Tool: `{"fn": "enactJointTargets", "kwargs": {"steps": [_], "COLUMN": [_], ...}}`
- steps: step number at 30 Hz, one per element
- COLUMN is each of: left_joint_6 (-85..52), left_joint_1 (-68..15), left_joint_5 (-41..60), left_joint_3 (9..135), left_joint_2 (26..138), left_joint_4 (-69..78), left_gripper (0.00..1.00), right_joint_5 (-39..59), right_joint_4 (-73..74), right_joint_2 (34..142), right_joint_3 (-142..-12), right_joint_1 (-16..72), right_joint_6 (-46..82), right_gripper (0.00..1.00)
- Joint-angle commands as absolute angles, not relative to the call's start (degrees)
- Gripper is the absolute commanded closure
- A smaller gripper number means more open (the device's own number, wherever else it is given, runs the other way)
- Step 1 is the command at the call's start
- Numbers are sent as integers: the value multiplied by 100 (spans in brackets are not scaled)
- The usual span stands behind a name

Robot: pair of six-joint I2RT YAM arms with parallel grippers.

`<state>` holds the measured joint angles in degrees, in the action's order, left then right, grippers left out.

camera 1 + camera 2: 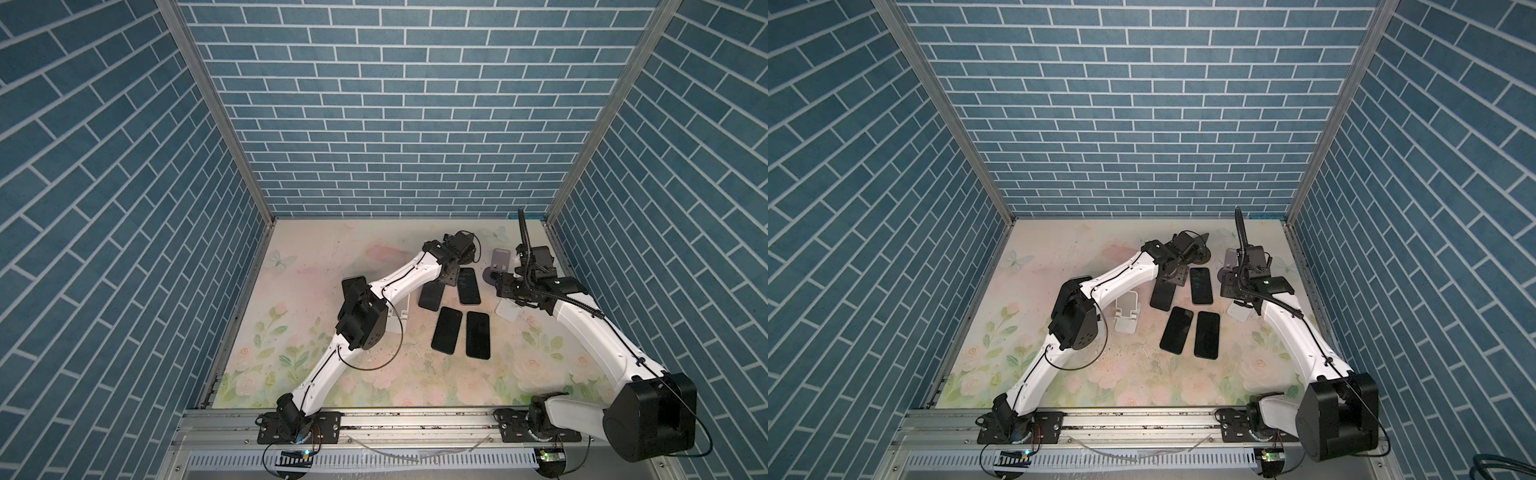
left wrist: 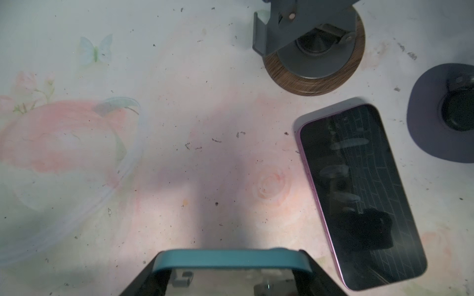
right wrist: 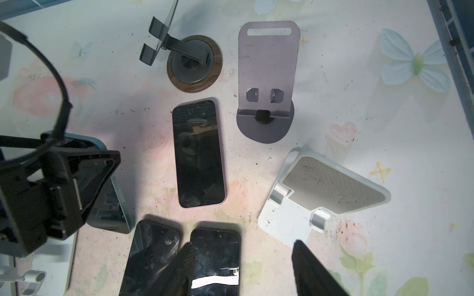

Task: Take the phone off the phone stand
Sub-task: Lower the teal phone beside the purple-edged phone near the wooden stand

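Three dark phones lie flat on the floral tabletop (image 1: 1067, 374): a single phone (image 1: 1201, 285) farther back and a side-by-side pair (image 1: 1177, 330) nearer the front. The left tool (image 1: 1170, 277) is at the far end of a fourth phone (image 1: 1162, 297), just left of the single phone. A white stand (image 1: 1127, 316) sits beside the left arm's elbow.

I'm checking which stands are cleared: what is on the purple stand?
Nothing: the purple stand shows a bare back plate and an empty ledge. The table under its base is covered.
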<state>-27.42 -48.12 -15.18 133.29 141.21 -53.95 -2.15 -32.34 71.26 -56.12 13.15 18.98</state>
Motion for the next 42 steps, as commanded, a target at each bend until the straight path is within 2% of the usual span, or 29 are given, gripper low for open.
{"fn": "enactJointTargets", "kwargs": {"steps": [1, 20, 42], "left_joint_6": [-2795, -2937, -2996], "left_joint_1": [-4755, -4685, -4649], "left_joint_5": [-1496, -1283, -994], "left_joint_3": [13101, 11986, 11681], "left_joint_2": [14013, 13698, 13632], "left_joint_4": [-5289, -4746, -4606], "left_gripper": [44, 44, 42], "right_joint_5": [-190, 9, 75], "right_joint_4": [-3229, -3245, -3287], "right_joint_2": [7117, 7216, 7218], "right_joint_3": [-5500, -5607, -5713], "right_joint_1": [1287, 1283, 1288], "right_joint_6": [1714, 1775, 1802], "right_gripper": [38, 38, 38]}}
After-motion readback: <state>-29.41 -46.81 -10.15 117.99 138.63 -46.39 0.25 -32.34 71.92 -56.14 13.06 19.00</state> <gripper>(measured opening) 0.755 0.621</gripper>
